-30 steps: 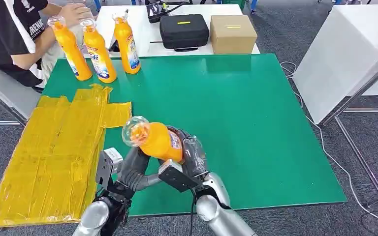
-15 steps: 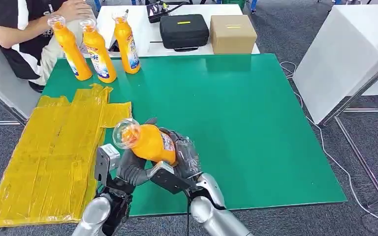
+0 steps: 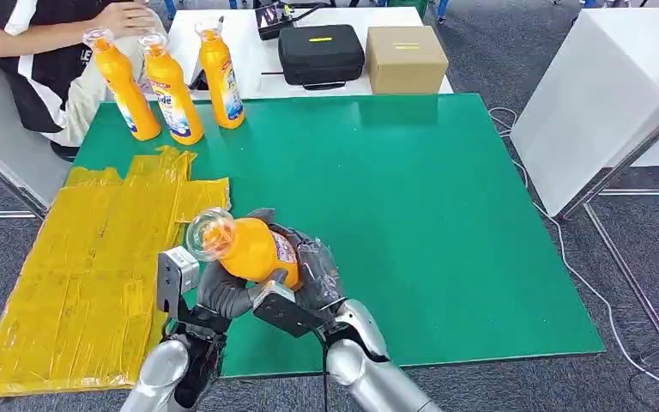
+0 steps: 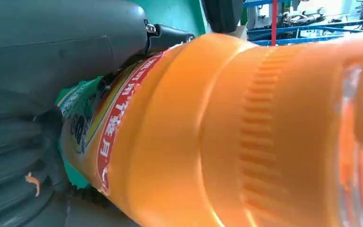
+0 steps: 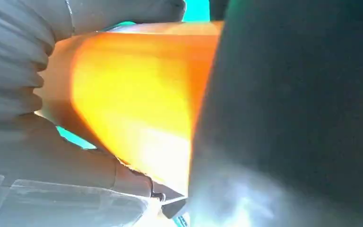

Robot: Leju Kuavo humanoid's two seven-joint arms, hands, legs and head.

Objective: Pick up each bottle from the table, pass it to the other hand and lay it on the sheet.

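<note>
An orange bottle [image 3: 249, 249] with a clear cap hangs tilted above the green table [image 3: 429, 206] near its front edge, cap toward the yellow sheet [image 3: 86, 266]. My left hand [image 3: 221, 293] wraps around its underside near the neck. My right hand [image 3: 313, 273] grips its lower end. Up close, the bottle [image 4: 194, 132] lies against my left hand [image 4: 38, 71], red label showing. The right wrist view shows the bottle [image 5: 132, 99] blurred inside my right hand [image 5: 52, 161]. Three more orange bottles [image 3: 172, 90] stand at the table's far left corner.
A person [image 3: 43, 51] sits behind the far left corner, a hand near the standing bottles. A black case [image 3: 320, 53] and a cardboard box [image 3: 406, 58] lie on the white table beyond. Another white table [image 3: 601, 103] stands at the right, cables on the floor.
My left hand has closed on the bottle as my right hand carried it left and a little nearer, its cap now close to the sheet's edge. The person at the far left has shifted.
</note>
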